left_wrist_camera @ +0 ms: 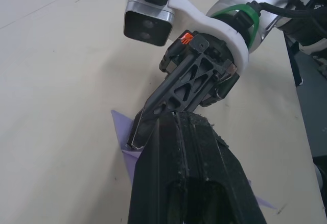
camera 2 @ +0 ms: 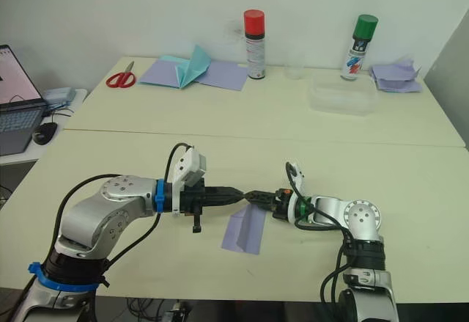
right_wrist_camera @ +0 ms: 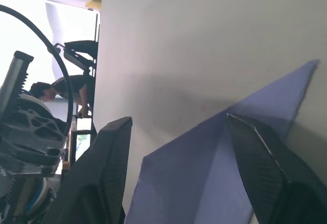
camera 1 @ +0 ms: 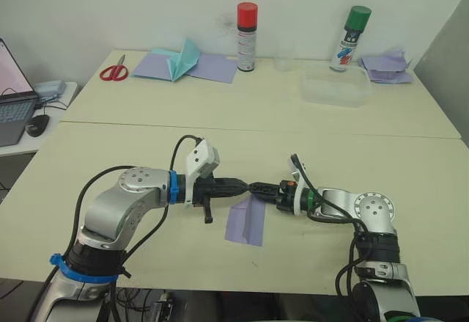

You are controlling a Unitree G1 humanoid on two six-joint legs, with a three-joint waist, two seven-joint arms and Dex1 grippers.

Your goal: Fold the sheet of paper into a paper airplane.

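The sheet of paper (camera 1: 247,227) lies near the table's front edge, pale lavender and folded into a narrow wedge with layered creases. My left gripper (camera 1: 242,186) reaches in from the left with its fingers shut together, tips over the paper's far end. Whether it pinches the paper is hidden. My right gripper (camera 1: 255,187) comes from the right and meets it tip to tip. In the right wrist view its fingers (right_wrist_camera: 265,168) stand open, with the lavender paper (right_wrist_camera: 204,178) on the table between them. The left wrist view has the paper's corner (left_wrist_camera: 120,127) beside the right gripper's fingertip.
At the back of the table lie red scissors (camera 1: 113,70), a teal paper shape (camera 1: 185,59) on lavender sheets, a red-capped can (camera 1: 247,37), a green-capped can (camera 1: 351,39), a clear container (camera 1: 335,87) and a crumpled lavender pile (camera 1: 386,66). A laptop (camera 1: 13,105) stands at the left.
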